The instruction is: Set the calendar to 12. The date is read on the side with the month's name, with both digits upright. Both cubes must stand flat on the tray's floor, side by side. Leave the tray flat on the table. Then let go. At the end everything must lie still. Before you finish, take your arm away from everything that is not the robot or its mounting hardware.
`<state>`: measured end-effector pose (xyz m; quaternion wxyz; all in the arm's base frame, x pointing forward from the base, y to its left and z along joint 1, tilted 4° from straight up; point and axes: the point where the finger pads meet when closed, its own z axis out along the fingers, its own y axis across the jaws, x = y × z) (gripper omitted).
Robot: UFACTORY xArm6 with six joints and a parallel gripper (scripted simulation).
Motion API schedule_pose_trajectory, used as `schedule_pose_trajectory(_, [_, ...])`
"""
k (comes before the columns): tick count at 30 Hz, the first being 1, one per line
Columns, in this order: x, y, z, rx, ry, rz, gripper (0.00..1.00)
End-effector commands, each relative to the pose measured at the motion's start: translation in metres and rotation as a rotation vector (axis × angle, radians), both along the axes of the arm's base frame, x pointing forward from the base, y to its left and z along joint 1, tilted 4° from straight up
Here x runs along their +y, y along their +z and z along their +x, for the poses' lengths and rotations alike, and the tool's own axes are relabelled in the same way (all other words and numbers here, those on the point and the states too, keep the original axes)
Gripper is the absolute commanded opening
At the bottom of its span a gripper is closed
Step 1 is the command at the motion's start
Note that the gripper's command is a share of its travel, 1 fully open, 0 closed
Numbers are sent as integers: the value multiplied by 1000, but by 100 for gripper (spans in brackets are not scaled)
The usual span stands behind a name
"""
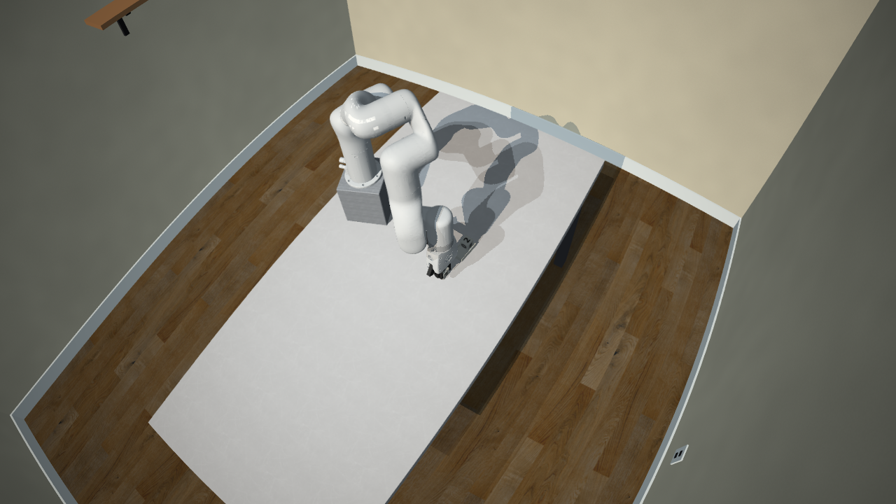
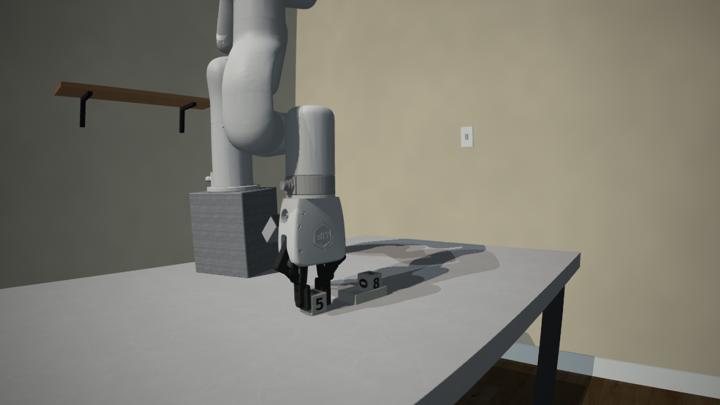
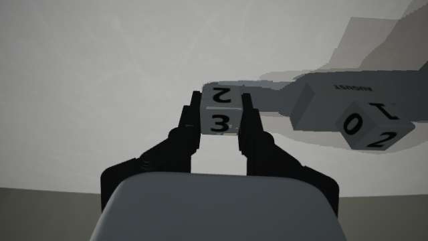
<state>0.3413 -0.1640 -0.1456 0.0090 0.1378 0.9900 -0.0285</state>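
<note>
My gripper points down and is shut on a pale number cube. That cube is at table height; whether it touches the table is unclear. The wrist view shows its 3 and 2; the exterior view shows a 5. The grey tray lies beside it, with AUGUST upside down in the wrist view. The other cube is at the tray, turned askew to it, showing 0, 1 and 2 in the wrist view and 0 and 8 in the exterior view. Its underside is hidden.
The white table extends around the objects. The arm's grey base block stands behind the gripper. The arm's shadow falls over the tray. The table's long edge lies beyond the tray.
</note>
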Motion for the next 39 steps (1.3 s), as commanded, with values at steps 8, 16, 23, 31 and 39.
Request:
schedule_pose_trajectory(8, [-1, 1, 1, -3, 0, -1, 29])
schedule_pose_trajectory(16, [-1, 1, 1, -3, 0, -1, 29])
schedule_pose_trajectory(23, [-1, 1, 1, -3, 0, -1, 29])
schedule_pose_trajectory(31, [-1, 1, 1, -3, 0, -1, 33])
schedule_pose_trajectory(39, [-1, 1, 1, -3, 0, -1, 41])
